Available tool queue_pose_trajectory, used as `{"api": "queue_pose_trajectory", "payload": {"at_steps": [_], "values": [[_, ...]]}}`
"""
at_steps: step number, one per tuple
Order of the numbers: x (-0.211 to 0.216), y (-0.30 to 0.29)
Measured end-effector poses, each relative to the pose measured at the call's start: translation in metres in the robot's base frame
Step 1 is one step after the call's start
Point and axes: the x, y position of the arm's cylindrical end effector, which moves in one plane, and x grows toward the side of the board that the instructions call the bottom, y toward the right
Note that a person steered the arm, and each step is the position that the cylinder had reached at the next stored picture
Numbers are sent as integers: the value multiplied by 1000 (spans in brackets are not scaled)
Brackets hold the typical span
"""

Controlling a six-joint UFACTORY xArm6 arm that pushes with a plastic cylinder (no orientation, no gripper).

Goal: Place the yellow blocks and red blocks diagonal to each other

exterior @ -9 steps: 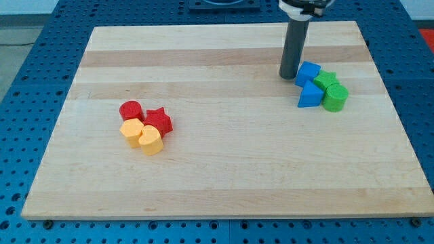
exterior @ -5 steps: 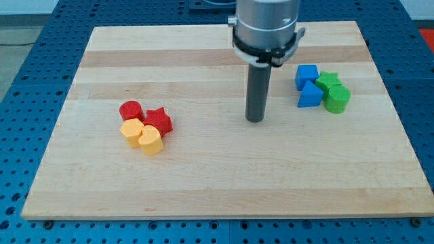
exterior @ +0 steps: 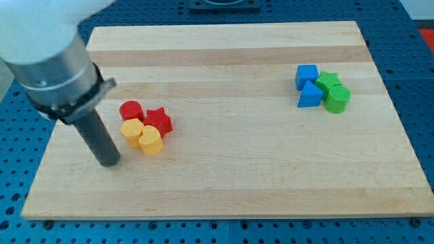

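At lower left of the frame, my tip [exterior: 110,163], a bare rod holding nothing, has swung over from the blue and green blocks to just left of the touching yellow blocks [exterior: 142,135] and red blocks [exterior: 146,116], poised to separate them.

The arm [exterior: 47,47] above my tip [exterior: 110,163] runs past the view's top-left edge.

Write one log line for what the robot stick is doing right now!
my tip: left of yellow blocks, apart | red blocks: touching yellows, above | blue-green cluster: top right
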Motion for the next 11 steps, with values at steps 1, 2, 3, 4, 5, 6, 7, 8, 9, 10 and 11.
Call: {"api": "queue_pose_trajectory", "payload": {"at_steps": [1, 2, 3, 4, 5, 6, 7, 8, 9, 10, 11], "values": [[-35, -7], [-43, 21], [-43, 68], [-67, 71], [-76, 85], [-54, 101], [-33, 114], [-29, 151], [-29, 166], [-29, 190], [-29, 195]]}}
